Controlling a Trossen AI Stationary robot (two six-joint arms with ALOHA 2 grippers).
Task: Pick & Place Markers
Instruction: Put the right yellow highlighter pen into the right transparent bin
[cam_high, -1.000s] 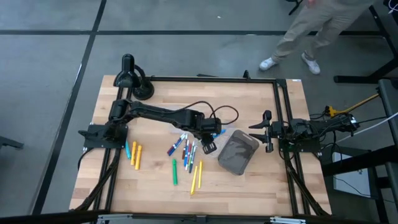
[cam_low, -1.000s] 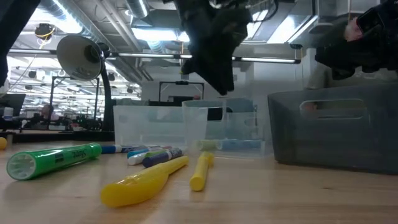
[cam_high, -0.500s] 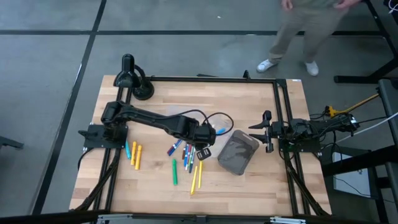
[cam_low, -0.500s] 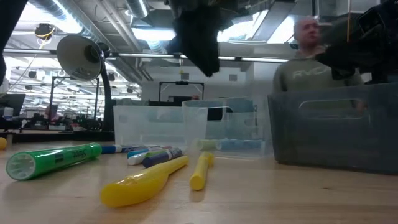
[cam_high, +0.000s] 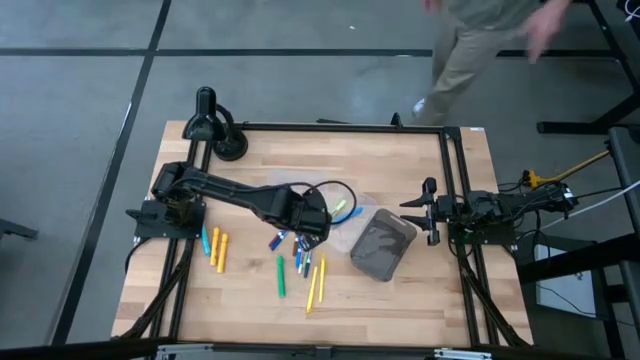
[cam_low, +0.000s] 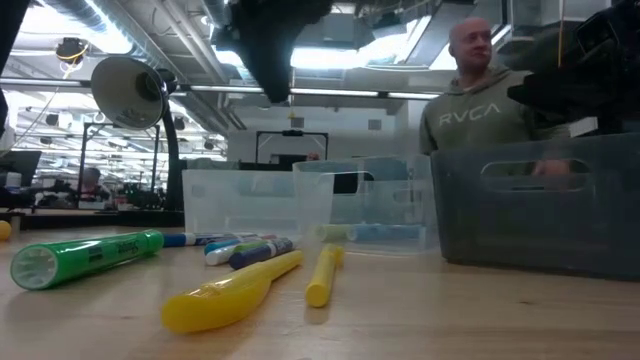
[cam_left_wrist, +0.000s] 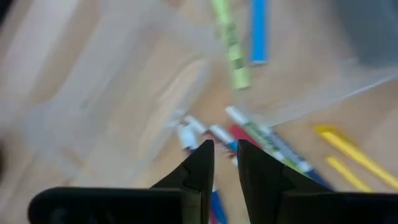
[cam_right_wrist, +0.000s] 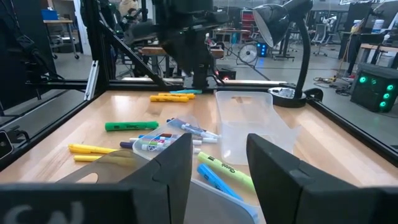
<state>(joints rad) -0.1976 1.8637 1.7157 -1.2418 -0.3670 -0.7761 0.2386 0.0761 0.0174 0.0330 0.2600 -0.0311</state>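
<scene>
— What's changed on your bench (cam_high: 400, 150)?
— Your left hand (cam_high: 306, 228) has swung back from the grey bin (cam_high: 382, 246) to hover over the loose markers (cam_high: 300, 250), fingers (cam_left_wrist: 200, 167) narrowed and empty. Expect another pick. Your right hand (cam_high: 432, 213) waits, fingers apart.

Left tool (cam_high: 308, 232) moved from bin toward markers (cam_high: 298, 250), fingers narrowing; person (cam_low: 478, 95) nearer

A dark grey bin (cam_high: 383, 246) sits right of centre on the wooden tabletop (cam_high: 400, 160), clear plastic trays (cam_right_wrist: 249, 121) just beside it. A desk lamp (cam_high: 210, 125) stands far left; a person (cam_low: 480, 95) passes beyond.
</scene>
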